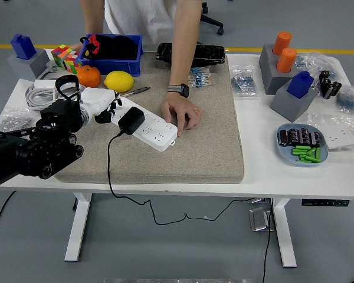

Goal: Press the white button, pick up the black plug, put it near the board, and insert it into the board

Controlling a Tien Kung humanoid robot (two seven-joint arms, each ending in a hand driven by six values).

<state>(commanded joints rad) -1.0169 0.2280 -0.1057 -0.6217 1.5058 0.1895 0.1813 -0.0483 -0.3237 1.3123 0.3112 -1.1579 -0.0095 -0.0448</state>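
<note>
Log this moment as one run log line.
left hand: open, at power strip left end | black plug: seated in strip | person's hand: steadying strip

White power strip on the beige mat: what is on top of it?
A black plug sits on the white power strip near its left end; a person's hand presses its right end. Sockets between show; those beneath the plug and hand are covered.

White surface (265, 147) on white legs (78, 227), grey floor (183, 247), yellow floor line (295, 50) at the far side, black office chair base (213, 22), even light
</note>
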